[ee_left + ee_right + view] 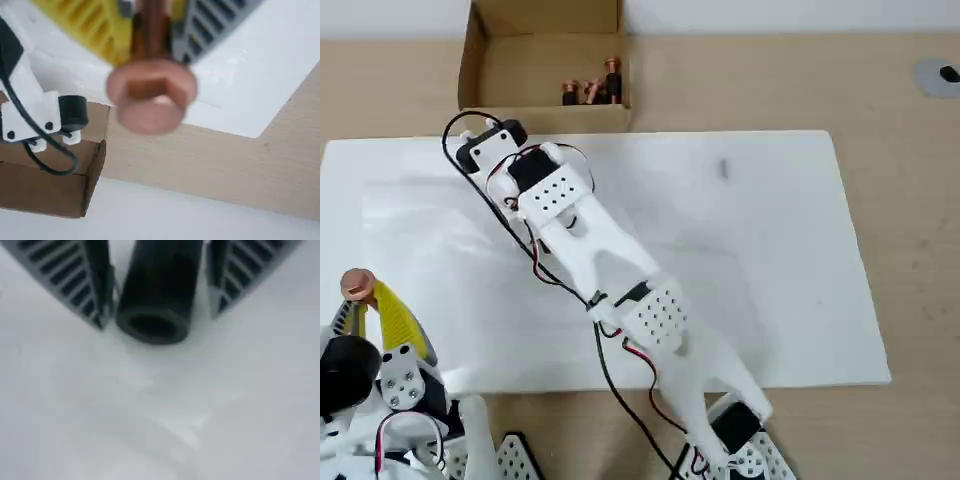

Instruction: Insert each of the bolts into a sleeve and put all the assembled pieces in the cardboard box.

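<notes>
One bolt in left gripper; outstretched right gripper clasps sleeve.

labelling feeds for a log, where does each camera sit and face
High view: fixed overhead, looking down on white mat and cardboard box; left arm and right arm show.
Left wrist view: on the left arm, facing past the left pincer and its bolt toward the box.
Right wrist view: on the right arm, facing past the right pincer and its sleeve onto the mat.
Shared: high and left wrist views both show bolt and box.
</notes>
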`<state>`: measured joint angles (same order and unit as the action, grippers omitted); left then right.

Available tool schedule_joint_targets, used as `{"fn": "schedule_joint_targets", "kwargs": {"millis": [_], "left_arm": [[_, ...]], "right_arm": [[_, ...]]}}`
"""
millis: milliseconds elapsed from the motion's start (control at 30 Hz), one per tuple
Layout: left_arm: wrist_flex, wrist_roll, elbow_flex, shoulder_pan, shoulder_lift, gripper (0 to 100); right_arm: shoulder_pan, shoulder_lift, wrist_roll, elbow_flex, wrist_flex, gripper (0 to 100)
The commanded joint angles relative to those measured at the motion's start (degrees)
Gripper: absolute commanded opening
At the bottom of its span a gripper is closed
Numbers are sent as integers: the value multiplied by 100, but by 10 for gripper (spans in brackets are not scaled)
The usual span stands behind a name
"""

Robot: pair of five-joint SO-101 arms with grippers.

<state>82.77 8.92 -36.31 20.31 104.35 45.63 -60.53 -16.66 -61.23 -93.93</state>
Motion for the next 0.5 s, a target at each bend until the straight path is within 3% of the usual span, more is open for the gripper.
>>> {"fn": "schedule_joint_targets", "kwargs": {"millis": [0,267,467], "left_arm": [[9,-9,229,97,22,6],[9,-9,229,97,22,6],[9,-9,229,97,22,6]], "right_arm": [[-22,-75,53,40,-281,133],[-40,-75,18,40,-607,129],[-48,-84,18,-119,-607,8]]}}
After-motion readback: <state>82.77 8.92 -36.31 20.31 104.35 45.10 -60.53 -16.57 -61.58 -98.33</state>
